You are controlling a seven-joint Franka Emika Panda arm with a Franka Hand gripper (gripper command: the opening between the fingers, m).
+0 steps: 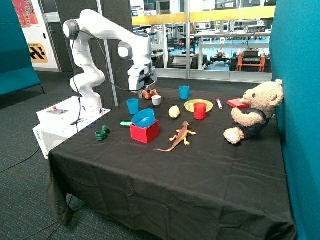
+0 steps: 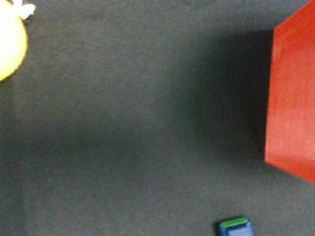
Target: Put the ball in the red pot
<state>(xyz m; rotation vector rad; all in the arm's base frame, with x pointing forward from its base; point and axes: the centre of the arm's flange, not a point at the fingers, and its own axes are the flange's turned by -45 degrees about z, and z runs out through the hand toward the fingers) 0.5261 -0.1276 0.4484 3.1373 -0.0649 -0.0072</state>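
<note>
The ball (image 1: 174, 111) is pale yellow and sits on the black tablecloth between the white cup and the yellow plate. Its edge also shows in the wrist view (image 2: 7, 46). The red pot (image 1: 144, 131) is a square red box nearer the table's front, with a blue bowl (image 1: 144, 118) resting tilted on its top. One red side of the pot shows in the wrist view (image 2: 293, 98). My gripper (image 1: 141, 90) hangs above the table behind the blue cup, apart from both the ball and the pot. It holds nothing that I can see.
Near the gripper are a blue cup (image 1: 133, 106), a white cup (image 1: 156, 100) and a brown-orange lumpy object (image 1: 148, 93). Further along are a red cup (image 1: 200, 110), a yellow plate (image 1: 198, 105), an orange toy lizard (image 1: 179, 136) and a teddy bear (image 1: 255, 112). Green rolls (image 1: 102, 133) lie near the table's corner.
</note>
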